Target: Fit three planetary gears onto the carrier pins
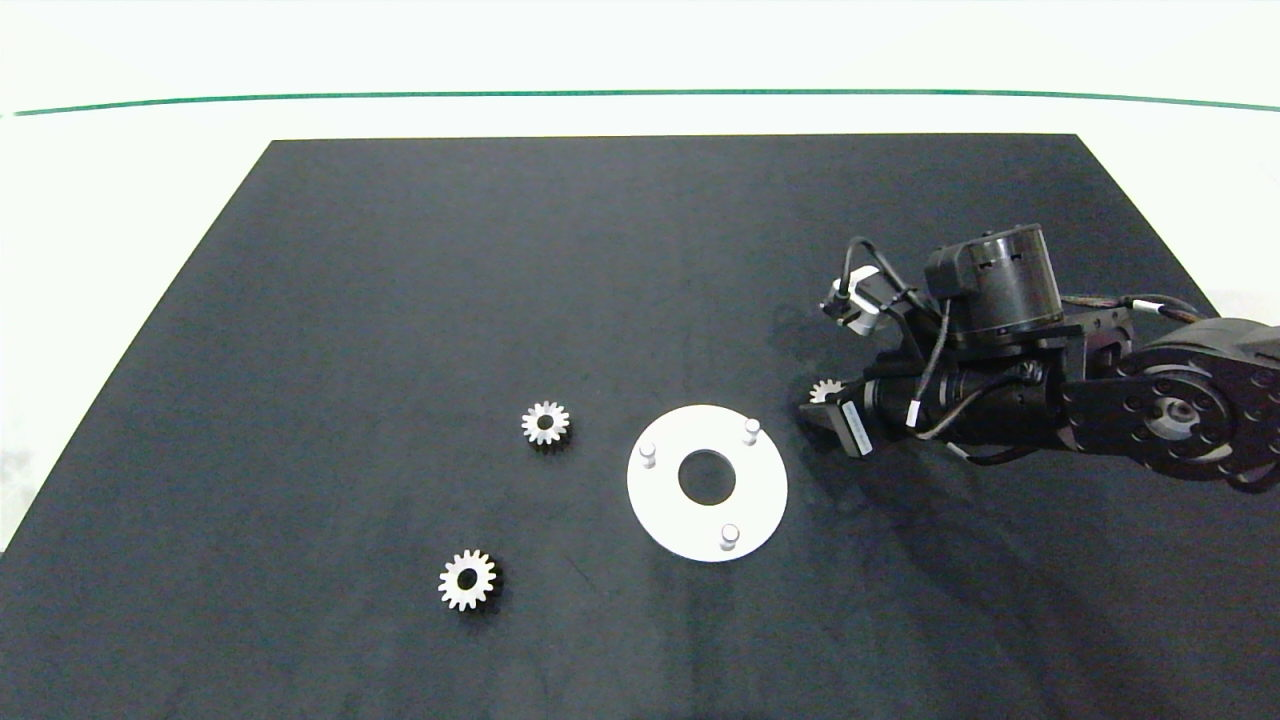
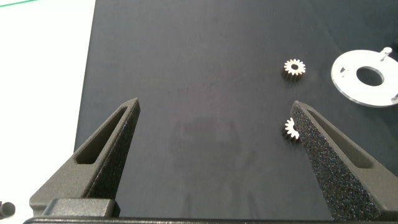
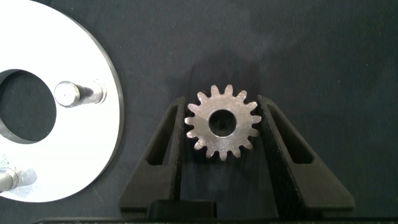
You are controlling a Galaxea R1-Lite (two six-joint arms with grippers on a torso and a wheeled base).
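The right gripper, reaching in from the right over the dark surface, has its two fingers set on either side of one gear, touching or all but touching its teeth; whether it grips firmly yet cannot be told. This gear lies just beside the white disc, on the disc's right, close to the nearest peg. All three pegs stand bare, the other two included, so no gear is installed. The second gear rests left of the disc, and the third gear lies further left and nearer the robot. The left gripper hangs wide open above the surface, holding nothing, well apart from the disc. The step in hand appears to be picking up the first gear. The next move would call for a firm grip, a lift, and lining the gear's bore up over a peg before lowering it.
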